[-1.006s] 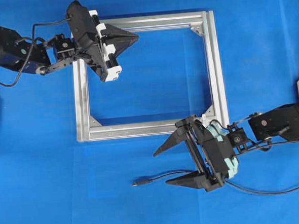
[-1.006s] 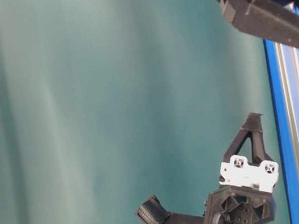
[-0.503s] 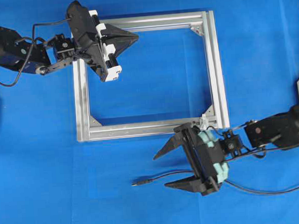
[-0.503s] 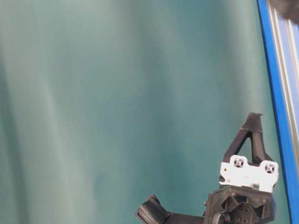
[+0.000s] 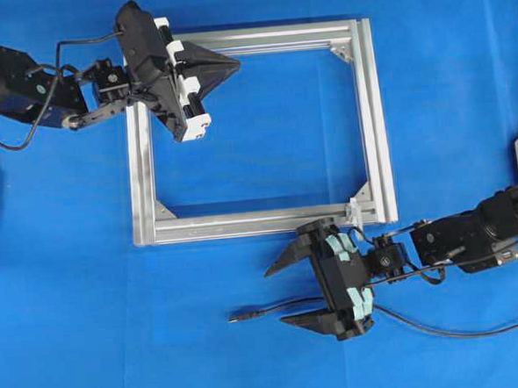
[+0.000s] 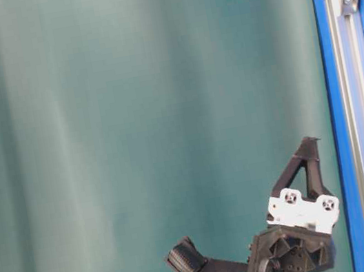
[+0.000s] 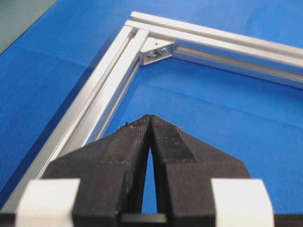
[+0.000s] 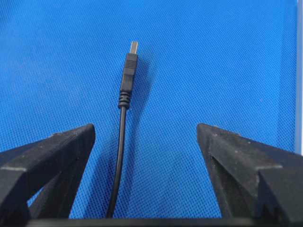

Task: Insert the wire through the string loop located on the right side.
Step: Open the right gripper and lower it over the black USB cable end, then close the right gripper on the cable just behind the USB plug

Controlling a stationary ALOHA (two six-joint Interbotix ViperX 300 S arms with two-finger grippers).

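Thin, limp black wire (image 5: 283,306) lying on blue mat (image 5: 72,302) below frame (image 5: 373,117), plug between wide-apart jaws of right gripper (image 5: 278,294), left gripper (image 5: 234,65) pinched together and empty over frame; probably light, floppy, best pinched just behind stiff plug.

clear: blue mat around wire (image 8: 124,118) | obstacle: frame (image 5: 371,126) just beside
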